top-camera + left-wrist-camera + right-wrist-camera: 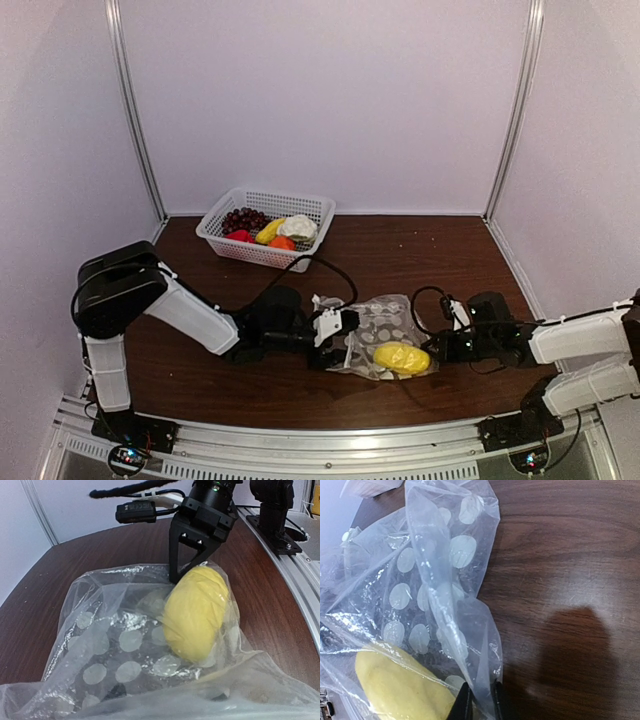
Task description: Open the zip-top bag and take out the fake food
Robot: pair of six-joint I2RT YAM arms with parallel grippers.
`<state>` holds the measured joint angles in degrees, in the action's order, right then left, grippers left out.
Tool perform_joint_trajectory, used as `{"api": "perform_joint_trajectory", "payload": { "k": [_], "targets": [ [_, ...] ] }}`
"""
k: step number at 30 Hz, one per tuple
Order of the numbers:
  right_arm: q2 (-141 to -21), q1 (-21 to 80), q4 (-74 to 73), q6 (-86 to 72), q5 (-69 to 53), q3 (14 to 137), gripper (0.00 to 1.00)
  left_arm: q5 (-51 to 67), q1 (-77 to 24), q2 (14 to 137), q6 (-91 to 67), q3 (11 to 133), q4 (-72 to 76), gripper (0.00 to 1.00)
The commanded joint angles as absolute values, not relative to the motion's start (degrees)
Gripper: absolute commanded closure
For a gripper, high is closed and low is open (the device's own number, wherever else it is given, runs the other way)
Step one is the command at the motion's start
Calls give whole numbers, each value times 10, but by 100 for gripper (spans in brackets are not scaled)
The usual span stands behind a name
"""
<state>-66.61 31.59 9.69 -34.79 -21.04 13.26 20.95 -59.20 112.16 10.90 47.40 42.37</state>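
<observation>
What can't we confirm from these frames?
Left pincer tips: left wrist view, hidden behind the bag film; top view too small.
Bag's zip seal, open or shut: crumpled film, every view.
Red and orange toys in the basket: top view, too small to identify.

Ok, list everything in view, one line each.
zip-top bag: one, clear with white dots, mid-table
bagged fake food: one, yellow, inside zip-top bag
basket: one, white, far left of table
grape bunch: one, dark purple, in basket
red piece, yellow piece, orange piece, white piece: one each, in basket
table: one, dark brown wood, under everything
left tool: one, black-white, at bag's left edge
right tool: one, black, pinching bag's right edge
</observation>
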Motion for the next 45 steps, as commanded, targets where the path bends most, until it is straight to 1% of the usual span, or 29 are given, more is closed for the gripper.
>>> {"api": "perform_joint_trajectory", "payload": {
  "k": [1,7,13,19,21,25,28,30,32,36,40,42,45],
  "targets": [
    [-722,334,136,-327,-189,158,93,239,-603,1145,123,505,430,43],
    [-799,371,187,-332,-180,177,99,279,-611,1165,133,528,412,40],
    [-849,398,231,-349,-171,194,100,311,-615,1190,137,552,389,39],
    [-881,420,263,-362,-165,208,100,315,-617,1218,139,582,362,35],
    [-887,424,269,-365,-166,210,100,317,-618,1229,139,594,346,31],
    [-889,426,271,-366,-166,213,100,314,-618,1240,144,605,319,19],
    [-884,426,265,-362,-164,213,100,298,-618,1238,152,598,314,17],
    [-880,426,261,-361,-159,211,100,284,-618,1234,161,592,307,19],
    [-872,425,256,-359,-155,209,100,271,-617,1219,164,576,313,23],
    [-852,417,251,-360,-146,195,100,250,-617,1165,165,523,341,30],
    [-821,405,249,-364,-133,175,100,230,-618,1112,162,490,335,35],
    [-807,401,244,-364,-125,168,100,221,-617,1094,161,476,331,41],
    [-788,394,235,-363,-119,161,100,215,-616,1072,154,455,338,55]
  ]
}}
